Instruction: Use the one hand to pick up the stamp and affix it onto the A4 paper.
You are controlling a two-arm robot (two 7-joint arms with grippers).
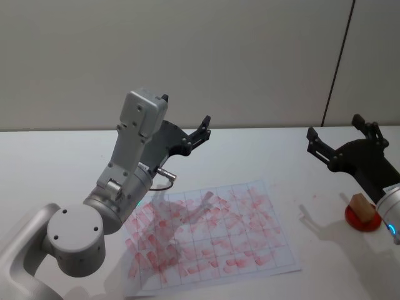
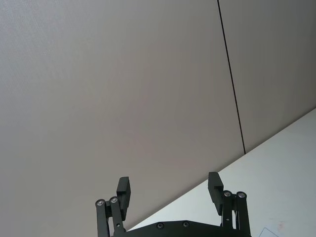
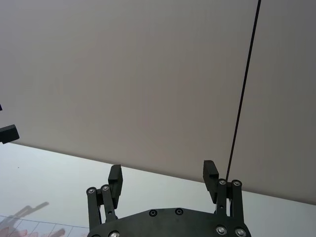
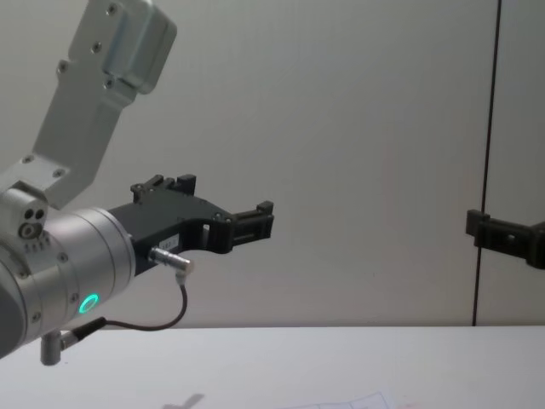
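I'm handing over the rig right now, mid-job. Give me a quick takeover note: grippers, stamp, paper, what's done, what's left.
Right gripper: open, empty, raised above the right side of the table, beyond the stamp.
Left gripper: open, empty, raised at the left, idle.
Stamp: sits on a red pad near the right edge, not gripped.
A4 paper: flat at centre, grid covered with red marks.
Done: no grasp yet.
Left: grasp stamp, press it onto paper.
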